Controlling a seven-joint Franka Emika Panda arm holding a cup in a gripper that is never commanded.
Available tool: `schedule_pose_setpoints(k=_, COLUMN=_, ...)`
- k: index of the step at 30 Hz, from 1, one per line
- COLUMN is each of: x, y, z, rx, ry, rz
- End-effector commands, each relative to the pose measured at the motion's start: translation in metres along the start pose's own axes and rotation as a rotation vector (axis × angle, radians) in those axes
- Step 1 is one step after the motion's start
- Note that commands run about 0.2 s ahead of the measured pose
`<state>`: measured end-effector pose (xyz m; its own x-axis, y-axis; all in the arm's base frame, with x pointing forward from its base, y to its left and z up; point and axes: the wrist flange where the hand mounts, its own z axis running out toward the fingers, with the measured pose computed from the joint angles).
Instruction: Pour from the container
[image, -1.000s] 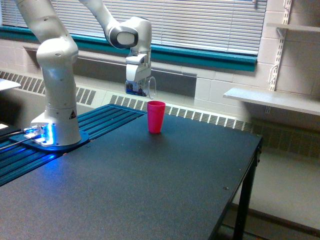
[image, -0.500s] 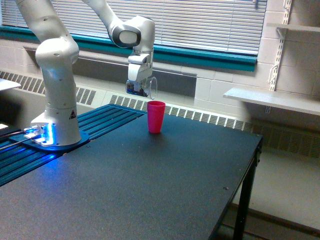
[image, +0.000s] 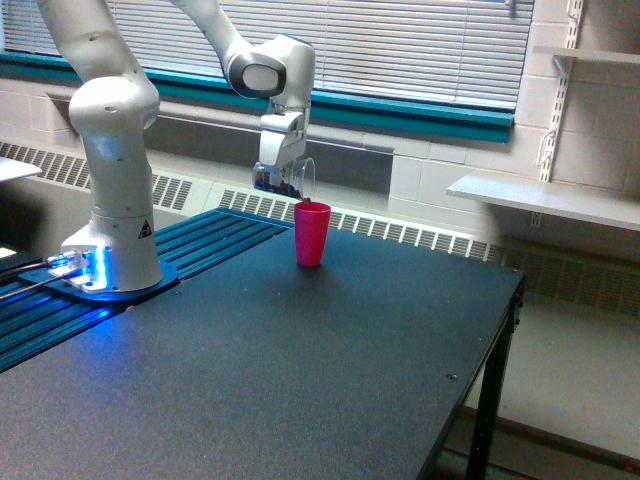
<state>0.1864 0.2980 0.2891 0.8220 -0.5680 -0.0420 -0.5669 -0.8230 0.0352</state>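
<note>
One pink cup (image: 312, 233) stands upright on the dark table (image: 330, 370), toward its far edge, with bare tabletop all around it and nothing between it and the arm. Just above the cup's rim, at about eleven o'clock from it, hangs the one clear container (image: 297, 179), tipped on its side with its mouth toward three o'clock; dark bits show at its closed end. The single gripper (image: 282, 172) has its jaws closed on the container. The arm's white base (image: 112, 240) stands well apart at nine o'clock. A shelf (image: 545, 198) juts from the wall at three o'clock.
</note>
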Motion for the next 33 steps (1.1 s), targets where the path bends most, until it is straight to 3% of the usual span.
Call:
schedule_pose_setpoints(k=1, x=0.0035, y=-0.003, z=-0.0017, rx=-0.005, ry=-0.005, rz=-0.021)
schedule_pose_setpoints(k=33, x=0.0068, y=-0.0115, z=-0.0001, rx=-0.024, ry=-0.016, rz=-0.044)
